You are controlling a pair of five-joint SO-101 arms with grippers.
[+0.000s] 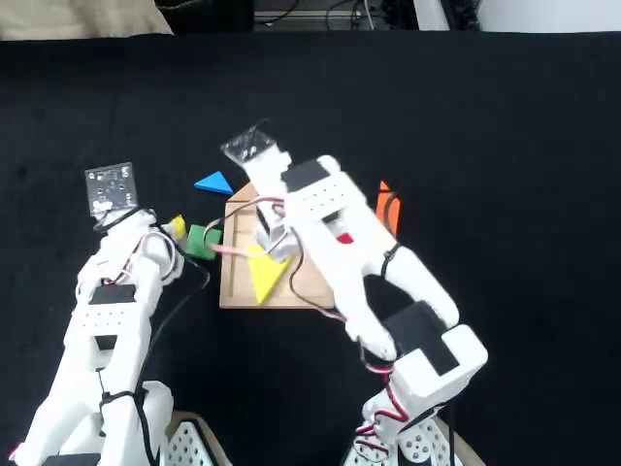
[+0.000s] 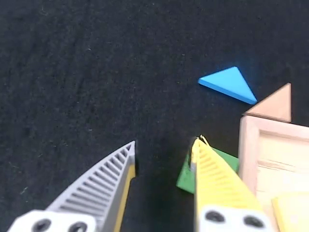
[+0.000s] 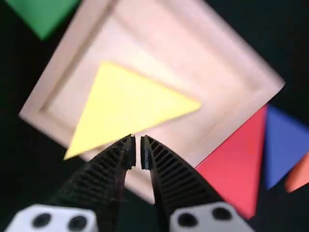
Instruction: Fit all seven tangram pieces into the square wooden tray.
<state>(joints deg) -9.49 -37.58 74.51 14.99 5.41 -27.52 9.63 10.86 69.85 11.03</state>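
As the high view shows: the wooden tray [image 1: 233,283] lies mid-table. The yellow triangle [image 1: 264,272] lies in it, at the rim nearer the arm bases. The blue triangle [image 1: 213,183], green piece [image 1: 202,243] and orange piece [image 1: 388,207] lie outside on the black cloth.
Left wrist view: the left gripper [image 2: 164,145] stands spread with nothing between the fingers. One finger overlaps the green piece [image 2: 185,180], just beside the tray [image 2: 247,154]. A tan triangle [image 2: 273,105] sits at the tray's corner, and the blue triangle [image 2: 229,84] lies near it.
Right wrist view: the right gripper [image 3: 136,152] is pressed almost together and pinches nothing. It hangs over the tray's inside by the yellow triangle [image 3: 125,108], one corner of which appears to ride over the rim. A red piece [image 3: 236,169] lies against the tray's outside, with a dark blue piece [image 3: 282,145] beside it.
Step in hand: probably seating the yellow triangle; the task is at an early stage.
Next move: push the overhanging corner inward until the triangle lies flat. The green piece is nearest the left gripper, which must straddle it first.
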